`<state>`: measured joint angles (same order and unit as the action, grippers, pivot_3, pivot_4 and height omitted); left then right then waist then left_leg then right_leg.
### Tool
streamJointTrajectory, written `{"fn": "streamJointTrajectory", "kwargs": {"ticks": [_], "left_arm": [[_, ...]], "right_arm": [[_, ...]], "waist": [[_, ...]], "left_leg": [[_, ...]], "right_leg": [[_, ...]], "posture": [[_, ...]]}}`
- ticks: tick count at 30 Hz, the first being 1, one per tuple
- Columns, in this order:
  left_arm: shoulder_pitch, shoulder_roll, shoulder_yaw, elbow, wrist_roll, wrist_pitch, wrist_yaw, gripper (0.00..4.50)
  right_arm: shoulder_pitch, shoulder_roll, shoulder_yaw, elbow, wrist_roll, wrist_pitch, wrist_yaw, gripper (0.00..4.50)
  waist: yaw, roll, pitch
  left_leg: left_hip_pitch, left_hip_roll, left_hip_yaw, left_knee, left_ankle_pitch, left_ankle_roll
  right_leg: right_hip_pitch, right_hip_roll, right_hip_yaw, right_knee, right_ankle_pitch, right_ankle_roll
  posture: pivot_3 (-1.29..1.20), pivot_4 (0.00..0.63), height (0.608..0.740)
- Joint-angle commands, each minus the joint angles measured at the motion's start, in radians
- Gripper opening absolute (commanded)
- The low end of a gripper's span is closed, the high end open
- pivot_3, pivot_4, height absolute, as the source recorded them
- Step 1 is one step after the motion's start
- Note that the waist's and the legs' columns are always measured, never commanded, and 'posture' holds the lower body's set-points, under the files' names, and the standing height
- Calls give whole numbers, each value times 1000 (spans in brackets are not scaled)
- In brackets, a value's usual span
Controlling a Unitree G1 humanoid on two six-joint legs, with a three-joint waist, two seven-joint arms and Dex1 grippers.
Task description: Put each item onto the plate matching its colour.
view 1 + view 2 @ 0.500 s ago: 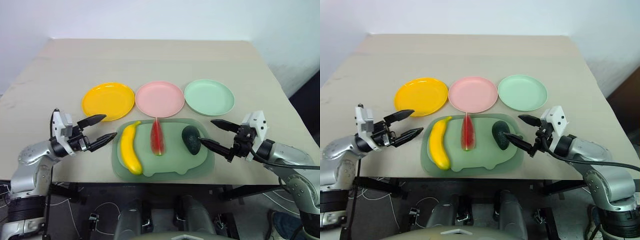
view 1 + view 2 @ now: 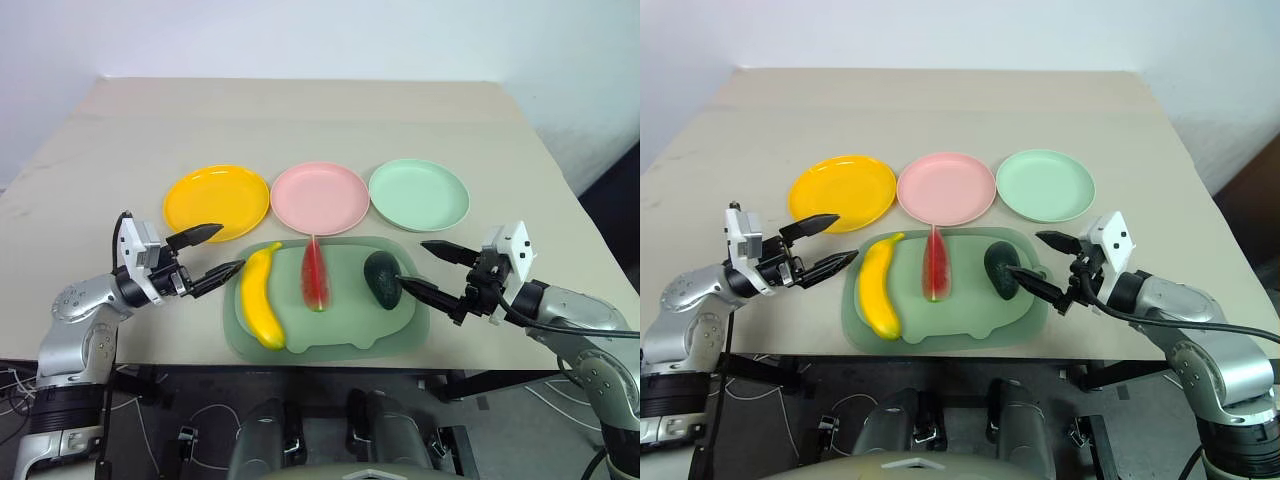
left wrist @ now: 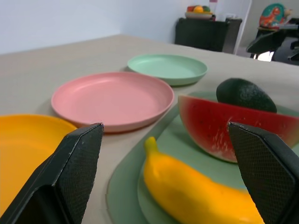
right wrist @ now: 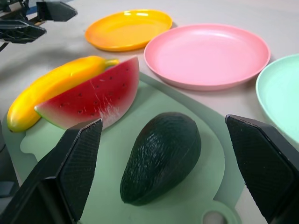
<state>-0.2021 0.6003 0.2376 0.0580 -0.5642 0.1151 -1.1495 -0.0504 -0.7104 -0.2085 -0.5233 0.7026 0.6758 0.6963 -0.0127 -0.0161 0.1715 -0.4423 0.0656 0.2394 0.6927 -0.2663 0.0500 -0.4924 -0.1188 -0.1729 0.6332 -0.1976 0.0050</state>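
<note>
No legible writing on plates (image 2: 320, 197), seemingly.

no readable text, labels, or numbers

The yellow banana (image 2: 259, 296), red watermelon wedge (image 2: 315, 275) and dark avocado (image 2: 383, 279) lay side by side on the green mat; behind stood bare yellow (image 2: 216, 202), pink (image 2: 320, 198) and mint (image 2: 419, 195) plates

Bright, even light falls from above; the tabletop (image 2: 300, 120) carries only soft, faint shadows. Head views are sharp. In the left wrist view, the near banana (image 3: 201, 196) is blurred.
</note>
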Motion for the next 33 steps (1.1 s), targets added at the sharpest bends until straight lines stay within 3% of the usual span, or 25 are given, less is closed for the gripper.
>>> {"fn": "streamJointTrajectory", "kwargs": {"ticks": [1,13,18,31,33], "left_arm": [[-1,-21,-25,-50,8,-17,12,4456],[-57,-33,-35,13,3,-30,-21,4456],[-83,-50,-54,22,15,-38,-14,4456],[-79,-51,-59,3,18,-37,-2,4456],[-79,-49,-57,6,21,-38,2,4500]], "right_arm": [[-25,-5,-40,-26,40,33,-29,4500],[-220,25,94,29,68,379,-225,4500],[-281,72,91,65,111,486,-264,4500],[-331,113,193,121,5,454,-266,4500],[-338,113,204,132,-12,439,-258,4086]], "waist": [[0,0,0],[0,0,0],[-1,0,0],[-2,0,0],[-2,0,0]], "left_leg": [[0,0,0,0,0,0],[-1,0,0,1,0,0],[-1,0,0,3,0,1],[-1,0,1,3,0,1],[-1,0,1,3,0,1]], "right_leg": [[0,0,0,0,1,-1],[0,0,0,1,1,-1],[0,0,0,1,1,-1],[0,0,0,2,2,-1],[0,0,0,2,2,-1]], "posture": [[0,150,696],[0,150,696],[0,150,696],[0,150,696],[0,150,696]]}}
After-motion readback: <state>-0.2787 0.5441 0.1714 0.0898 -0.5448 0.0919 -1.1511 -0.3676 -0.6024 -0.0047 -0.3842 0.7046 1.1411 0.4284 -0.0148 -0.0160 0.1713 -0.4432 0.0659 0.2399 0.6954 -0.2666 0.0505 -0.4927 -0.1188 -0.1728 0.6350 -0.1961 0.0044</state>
